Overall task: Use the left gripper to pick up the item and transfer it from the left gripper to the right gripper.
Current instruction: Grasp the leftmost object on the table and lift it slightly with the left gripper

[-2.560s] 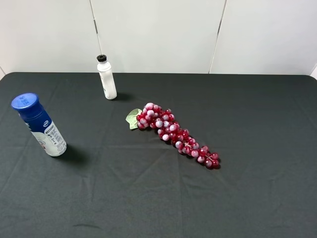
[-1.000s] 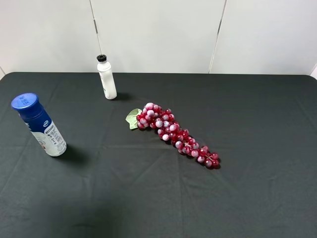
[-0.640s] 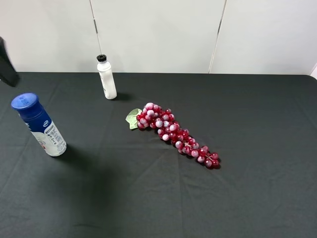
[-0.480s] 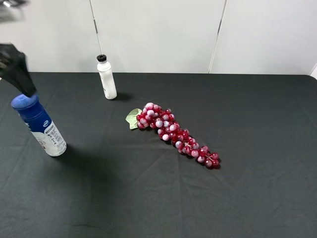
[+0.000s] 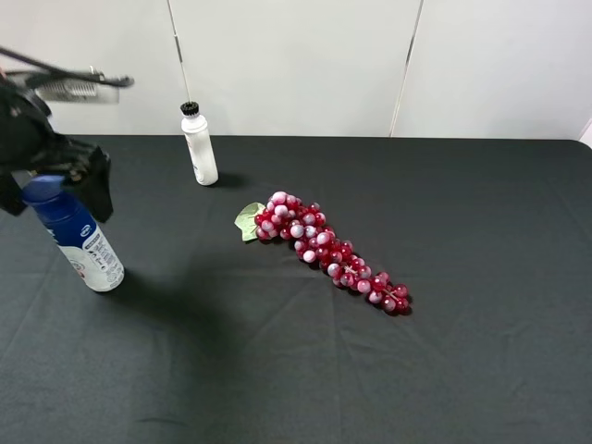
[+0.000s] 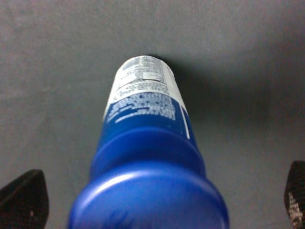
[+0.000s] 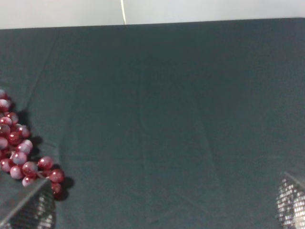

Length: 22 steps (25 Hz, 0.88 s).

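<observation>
My left fingers [image 6: 24, 200] hang spread wide on either side of the canister [image 5: 85, 248], level with its blue cap and not touching it. It stands at the left of the black table [image 5: 462, 370] (grapes [image 5: 333, 254] lie mid-table). My right fingers [image 7: 28, 210] are spread apart too.

Printing shows, but no word, brand or number is legible.

The tall cylindrical canister with blue cap and white printed label [image 5: 79, 242] stands between the spread jaws of the left gripper [image 5: 54, 199]. In the left wrist view, below the jaws, its blue band carries blocks of fine white print and its white lower body carries dark print, all too small to read. The high view shows a small blue oval logo on the label, its lettering blurred. The slim white bottle with black cap [image 5: 199, 148], well apart from the jaws, bears faint unreadable marks.
</observation>
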{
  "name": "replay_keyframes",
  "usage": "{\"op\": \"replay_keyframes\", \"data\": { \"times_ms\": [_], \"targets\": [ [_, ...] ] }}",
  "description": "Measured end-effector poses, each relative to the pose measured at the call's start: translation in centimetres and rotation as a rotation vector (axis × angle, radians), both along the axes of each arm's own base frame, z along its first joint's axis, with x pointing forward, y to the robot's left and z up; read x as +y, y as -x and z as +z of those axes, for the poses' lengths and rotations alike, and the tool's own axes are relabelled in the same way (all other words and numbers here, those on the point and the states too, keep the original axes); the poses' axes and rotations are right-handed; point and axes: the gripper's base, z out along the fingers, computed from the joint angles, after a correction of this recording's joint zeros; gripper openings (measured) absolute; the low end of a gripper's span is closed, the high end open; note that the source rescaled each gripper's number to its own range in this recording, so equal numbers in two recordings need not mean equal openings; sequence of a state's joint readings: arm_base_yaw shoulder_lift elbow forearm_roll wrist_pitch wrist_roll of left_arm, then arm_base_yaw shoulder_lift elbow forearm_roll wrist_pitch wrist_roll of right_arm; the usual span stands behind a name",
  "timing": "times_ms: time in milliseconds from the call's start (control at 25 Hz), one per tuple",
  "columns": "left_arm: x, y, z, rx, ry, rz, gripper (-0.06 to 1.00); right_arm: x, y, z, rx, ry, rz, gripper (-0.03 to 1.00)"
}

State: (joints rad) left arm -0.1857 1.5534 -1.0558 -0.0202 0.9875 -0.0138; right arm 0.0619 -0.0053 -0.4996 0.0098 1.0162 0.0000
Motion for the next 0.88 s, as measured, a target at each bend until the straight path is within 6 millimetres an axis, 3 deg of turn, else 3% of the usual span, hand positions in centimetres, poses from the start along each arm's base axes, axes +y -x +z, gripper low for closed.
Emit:
{"op": "replay_keyframes", "data": {
  "times_ms": [320,400,600,720,760,800,880],
  "targets": [
    [0.1,0.6,-3.1,-0.046,0.001,0.01,1.0,0.0,0.0,0.0,0.0,0.0,0.0,1.0],
    [0.2,0.7,-3.5,-0.069,0.001,0.01,0.96,0.0,0.0,0.0,0.0,0.0,0.0,1.0],
    [0.2,0.6,-3.4,-0.104,0.004,0.009,0.6,0.0,0.0,0.0,0.0,0.0,0.0,1.0],
    [0.2,0.5,-3.4,-0.115,0.006,0.01,0.25,0.0,0.0,0.0,0.0,0.0,0.0,1.0],
    [0.2,0.4,-3.4,-0.127,0.005,0.008,0.07,0.0,0.0,0.0,0.0,0.0,0.0,1.0],
    [0.2,0.4,-3.4,-0.133,0.001,0.003,0.0,0.0,0.0,0.0,0.0,0.0,0.0,1.0],
    [0.2,0.3,-3.4,-0.136,0.001,0.002,0.0,0.0,0.0,0.0,0.0,0.0,0.0,1.0]
  ]
}}
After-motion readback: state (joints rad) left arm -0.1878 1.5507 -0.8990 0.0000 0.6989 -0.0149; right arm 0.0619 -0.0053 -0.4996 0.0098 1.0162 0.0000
